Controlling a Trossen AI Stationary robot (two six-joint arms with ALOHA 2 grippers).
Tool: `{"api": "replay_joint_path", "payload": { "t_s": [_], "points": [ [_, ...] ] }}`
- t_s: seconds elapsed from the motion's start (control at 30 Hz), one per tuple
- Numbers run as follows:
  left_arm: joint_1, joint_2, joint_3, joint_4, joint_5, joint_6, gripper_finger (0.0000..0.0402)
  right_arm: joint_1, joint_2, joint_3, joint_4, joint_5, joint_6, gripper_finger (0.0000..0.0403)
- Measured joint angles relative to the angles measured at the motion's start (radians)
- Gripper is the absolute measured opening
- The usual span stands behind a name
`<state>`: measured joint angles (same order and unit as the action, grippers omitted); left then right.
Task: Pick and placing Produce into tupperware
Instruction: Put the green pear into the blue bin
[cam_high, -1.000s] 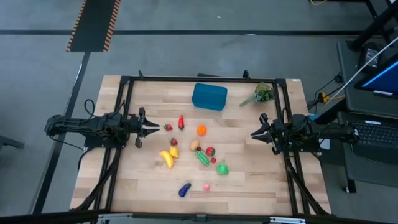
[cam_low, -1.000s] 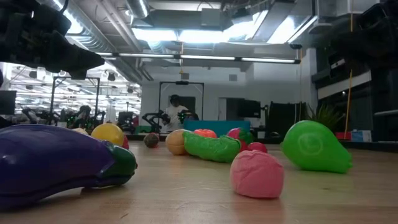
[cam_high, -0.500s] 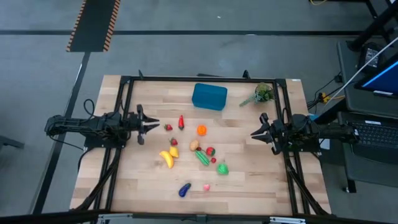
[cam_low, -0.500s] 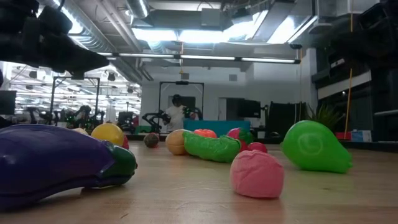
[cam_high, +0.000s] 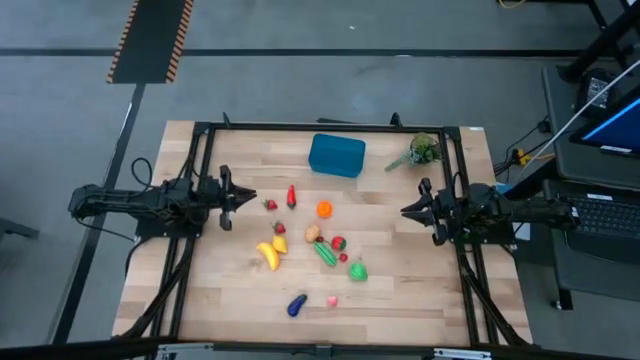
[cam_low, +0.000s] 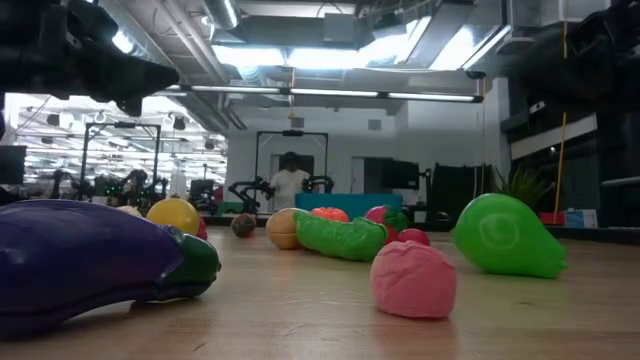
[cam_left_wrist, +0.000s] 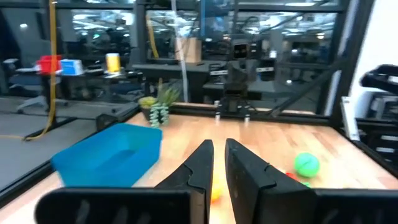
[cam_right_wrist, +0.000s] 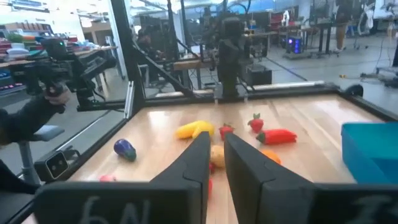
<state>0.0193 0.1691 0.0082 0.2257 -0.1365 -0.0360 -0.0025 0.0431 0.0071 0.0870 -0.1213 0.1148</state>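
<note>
From above, one teal tupperware (cam_high: 336, 155) is sitting at the bench's (cam_high: 420, 290) far middle, with about a dozen produce (cam_high: 323, 209) pieces lying scattered nearer, none inside. The left gripper (cam_high: 247, 197) and right gripper (cam_high: 407, 211) are hovering at opposite sides, both nearly closed and empty. At bench level, a purple eggplant (cam_low: 90, 260) is filling the foreground. No writing is showing legibly.
</note>
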Motion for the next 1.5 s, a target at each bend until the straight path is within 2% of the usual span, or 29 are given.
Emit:
{"api": "replay_joint_path", "payload": {
  "t_s": [0.2,0.47,0.57,0.73,0.87,1.03,1.23,1.37,1.5],
  "points": [
    [0.0,0.13,0.068,0.024,0.025,0.029,0.0004,0.0,0.108,0.087,0.001,-0.014,-0.074,0.001],
    [0.0,0.342,0.226,0.002,0.053,0.158,0.0001,0.0,0.397,0.288,-0.088,-0.024,-0.116,0.0006],
    [0.0,0.385,0.288,-0.059,0.053,0.183,0.0001,0.0,0.478,0.391,-0.209,-0.03,-0.129,0.0004],
    [0.0,0.414,0.411,-0.276,0.053,0.184,0.0001,0.0,0.567,0.578,-0.446,0.013,-0.118,0.0006],
    [0.0,0.43,0.475,-0.346,0.06,0.137,0.0001,0.002,0.635,0.676,-0.53,0.034,-0.068,0.0006],
    [-0.02,0.482,0.48,-0.369,0.078,0.132,0.0001,0.04,0.729,0.7,-0.539,0.044,-0.043,0.0004],
    [-0.078,0.57,0.48,-0.334,0.07,0.124,0.0,0.109,0.84,0.7,-0.531,0.143,0.04,0.0004],
    [-0.118,0.613,0.48,-0.323,0.029,0.125,0.0,0.158,0.891,0.7,-0.504,0.2,0.102,0.0003],
    [-0.151,0.617,0.48,-0.34,0.014,0.119,0.0,0.21,0.932,0.746,-0.593,0.253,0.218,0.0002]
  ]
}}
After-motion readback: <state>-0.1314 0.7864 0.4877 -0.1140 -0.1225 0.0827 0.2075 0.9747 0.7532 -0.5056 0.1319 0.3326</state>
